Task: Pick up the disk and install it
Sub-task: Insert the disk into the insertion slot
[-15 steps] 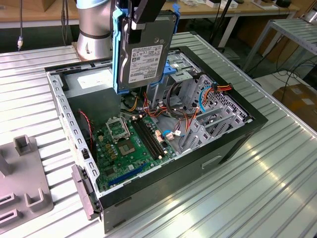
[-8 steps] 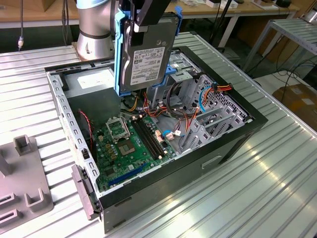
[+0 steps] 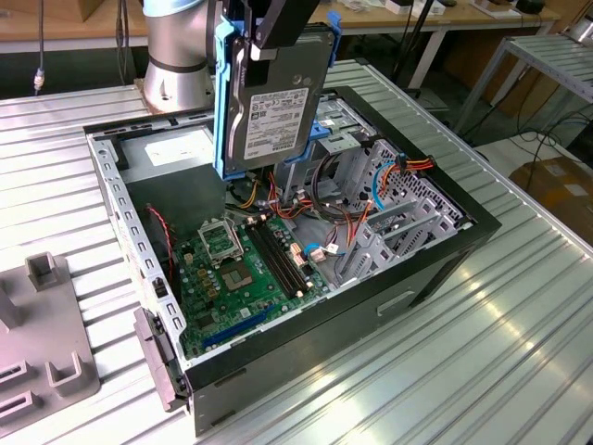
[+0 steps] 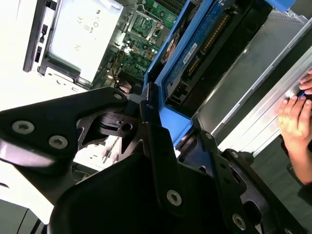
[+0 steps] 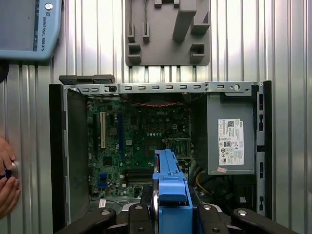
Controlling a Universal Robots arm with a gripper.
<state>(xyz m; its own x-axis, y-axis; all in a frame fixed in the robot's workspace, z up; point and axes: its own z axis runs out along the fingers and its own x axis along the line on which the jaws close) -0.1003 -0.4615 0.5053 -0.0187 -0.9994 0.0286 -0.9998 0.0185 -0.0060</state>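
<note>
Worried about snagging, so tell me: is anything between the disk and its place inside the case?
The hand holds the disk upright above the open case. Loose coloured cables lie beneath it beside the metal cage; nothing else visibly intervenes.

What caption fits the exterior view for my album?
Black gripper holds the flat grey metal disk, framed in blue plastic, upright above the open black computer case.

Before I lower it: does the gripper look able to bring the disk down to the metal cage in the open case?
Probably yes. The gripper holds the disk upright above the open case, and nothing covers the metal cage. Loose cables beside the cage might snag, though.
</note>
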